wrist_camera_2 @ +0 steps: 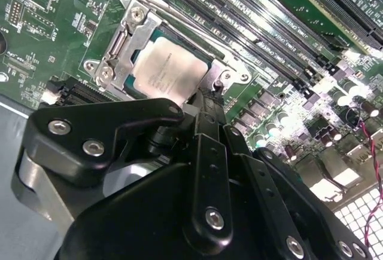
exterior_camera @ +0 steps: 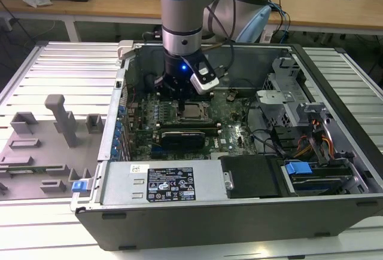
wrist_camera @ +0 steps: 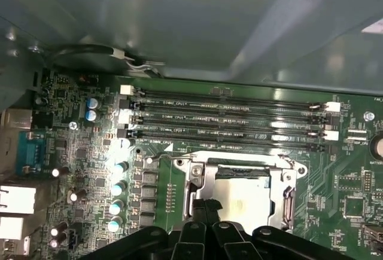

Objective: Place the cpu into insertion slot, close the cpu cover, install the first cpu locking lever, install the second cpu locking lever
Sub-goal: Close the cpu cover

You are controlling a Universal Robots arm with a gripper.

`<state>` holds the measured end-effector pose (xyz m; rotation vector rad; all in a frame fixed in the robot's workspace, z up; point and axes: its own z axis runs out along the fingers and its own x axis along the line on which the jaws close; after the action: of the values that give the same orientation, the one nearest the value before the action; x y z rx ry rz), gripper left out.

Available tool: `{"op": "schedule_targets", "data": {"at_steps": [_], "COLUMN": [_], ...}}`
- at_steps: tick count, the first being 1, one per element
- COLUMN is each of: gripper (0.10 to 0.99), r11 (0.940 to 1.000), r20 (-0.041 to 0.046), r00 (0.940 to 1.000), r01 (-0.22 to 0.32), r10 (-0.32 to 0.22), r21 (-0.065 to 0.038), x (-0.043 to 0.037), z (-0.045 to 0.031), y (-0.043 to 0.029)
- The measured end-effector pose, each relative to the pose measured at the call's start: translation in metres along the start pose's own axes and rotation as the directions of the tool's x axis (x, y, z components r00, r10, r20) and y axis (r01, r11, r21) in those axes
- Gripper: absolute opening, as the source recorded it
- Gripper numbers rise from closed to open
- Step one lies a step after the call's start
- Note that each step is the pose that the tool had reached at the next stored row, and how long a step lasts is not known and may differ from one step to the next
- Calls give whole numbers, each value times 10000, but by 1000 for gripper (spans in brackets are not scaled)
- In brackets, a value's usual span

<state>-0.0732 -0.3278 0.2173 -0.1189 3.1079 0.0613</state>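
Observation:
The cpu (wrist_camera_2: 167,72) lies flat in the insertion slot (wrist_camera: 239,171), silvery top face up, on the green motherboard inside the open computer case. The silvery cpu cover (wrist_camera_2: 128,39) lies down around it, its window framing the chip (wrist_camera: 239,191). A thin metal lever (wrist_camera_2: 197,24) runs along one side of the cover. My gripper (wrist_camera_2: 203,109) hangs just over the socket's edge, its black fingertips (wrist_camera: 201,207) pressed together and shut at the cover's rim. In the exterior view the gripper (exterior_camera: 179,101) stands upright beside the cpu (exterior_camera: 192,112).
Long black memory slots (wrist_camera: 227,116) run close beside the socket. A black expansion card (exterior_camera: 182,135) lies just in front of it. The case walls (exterior_camera: 122,86), the power supply (exterior_camera: 161,182) and the drive cage (exterior_camera: 287,92) hem the board in. Grey fixtures (exterior_camera: 42,134) stand outside at the exterior view's left.

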Motion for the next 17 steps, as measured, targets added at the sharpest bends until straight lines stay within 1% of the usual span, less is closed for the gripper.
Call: {"op": "schedule_targets", "data": {"at_steps": [1, 5, 6, 11, 15, 17], "gripper": [106, 106, 106, 106, 106, 106], "r11": [10000, 9992, 9986, 9982, 9972, 9970], "r20": [0, 29, 39, 44, 52, 55], "r00": [10000, 10000, 10000, 10000, 10000, 10000], "r01": [2, 31, 42, 42, 44, 46], "r10": [-2, -30, -40, -40, -41, -41], "r21": [-26, -394, -524, -599, -746, -771], "x": [1, 1, 2, 1, 2, 2], "z": [10, 27, 33, 82, 107, 117], "y": [-3, -6, -10, -42, -47, -50]}}
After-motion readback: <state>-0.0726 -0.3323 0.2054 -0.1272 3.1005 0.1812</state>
